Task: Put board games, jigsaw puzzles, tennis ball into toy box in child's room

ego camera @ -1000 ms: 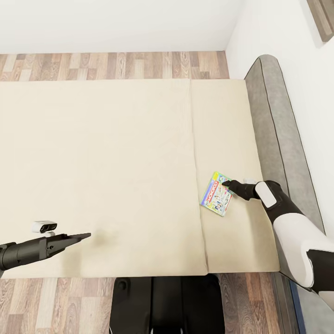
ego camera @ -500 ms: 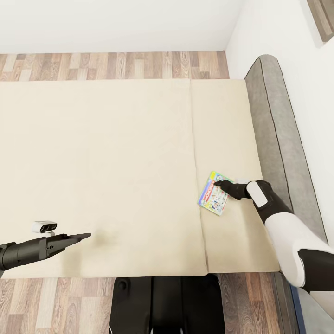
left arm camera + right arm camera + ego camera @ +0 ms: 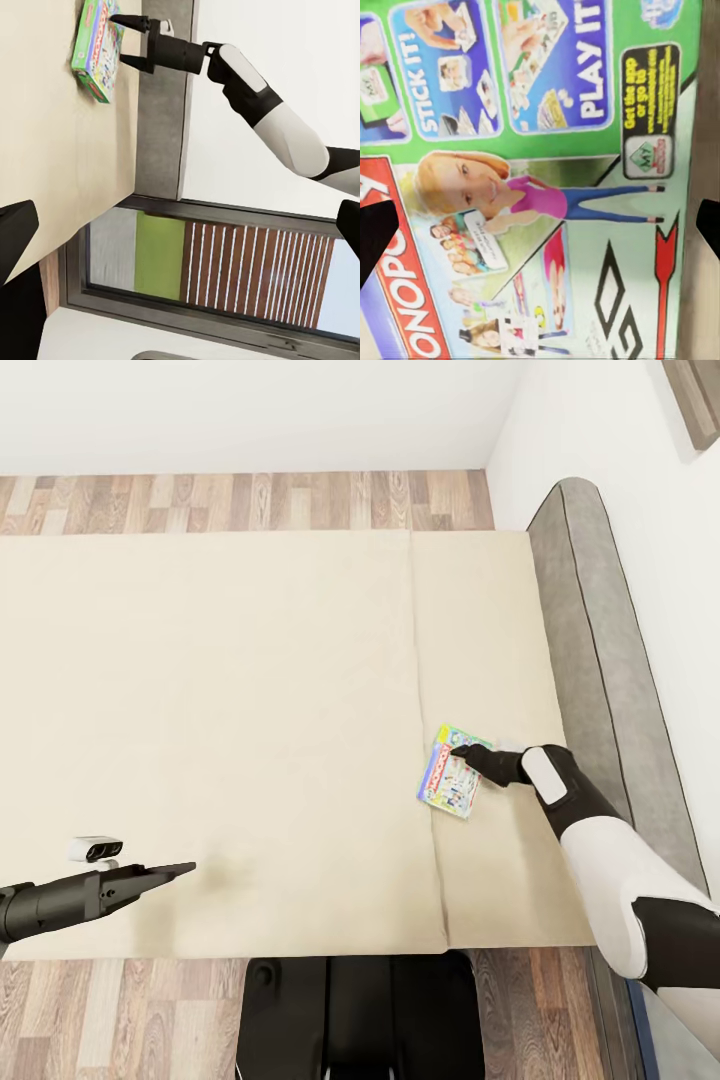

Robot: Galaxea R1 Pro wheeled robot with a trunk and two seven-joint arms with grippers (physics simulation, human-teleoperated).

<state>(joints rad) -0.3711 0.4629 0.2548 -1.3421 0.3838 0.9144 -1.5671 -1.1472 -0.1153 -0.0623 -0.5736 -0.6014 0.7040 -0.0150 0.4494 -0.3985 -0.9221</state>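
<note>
A green Monopoly-style board game point(image 3: 449, 771) with a colourful border lies flat on the beige mattress of the bed point(image 3: 250, 710), near the headboard side. My right gripper point(image 3: 460, 754) hovers open right over the box, its fingertips spread over the box's far end. In the left wrist view the board game point(image 3: 96, 49) shows with the right gripper point(image 3: 118, 40) open at its edge. The right wrist view looks straight down on the box's printed face point(image 3: 540, 172), with a dark fingertip point(image 3: 375, 236) at each side. My left gripper point(image 3: 185, 871) hangs open over the mattress near its front edge, holding nothing.
A grey padded headboard point(image 3: 590, 660) runs along the bed's right side against the white wall. Wood-plank floor point(image 3: 250, 500) lies beyond the bed and in front of it. My dark base point(image 3: 360, 1015) stands at the bed's front edge. A dark-framed window point(image 3: 217, 277) appears in the left wrist view.
My right gripper has moved left across the mattress, and the board game has slid left and turned slightly with it. The left arm has not moved.
</note>
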